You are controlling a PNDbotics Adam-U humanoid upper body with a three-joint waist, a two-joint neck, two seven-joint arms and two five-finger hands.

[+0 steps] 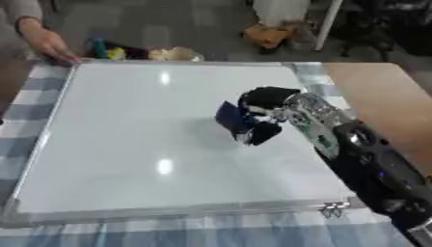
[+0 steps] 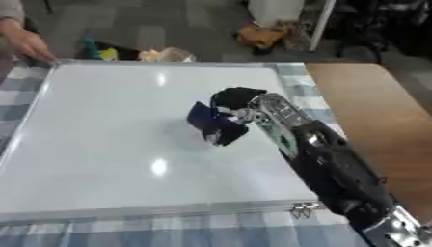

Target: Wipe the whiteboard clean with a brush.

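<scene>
At the far left corner a person's hand (image 1: 47, 44) rests on the corner of the whiteboard (image 1: 127, 135), fingers touching its frame. The whiteboard lies flat on a blue-and-white checked cloth (image 1: 33, 101), its metal frame running round all sides; the surface reads white with two light reflections and no marks that can be made out. Beyond the far edge sit several small coloured items (image 1: 127, 52), too indistinct to identify. Right of the board's centre the right hand (image 1: 266, 108) comes in from the lower right, its fingers curled round a dark blue brush (image 1: 232, 118), which is held a little above the board surface. A clip (image 1: 334, 209) is fixed at the board's near right corner. To the right of the cloth the bare wooden table (image 1: 388, 96) shows. The left hand is not seen in either view.
</scene>
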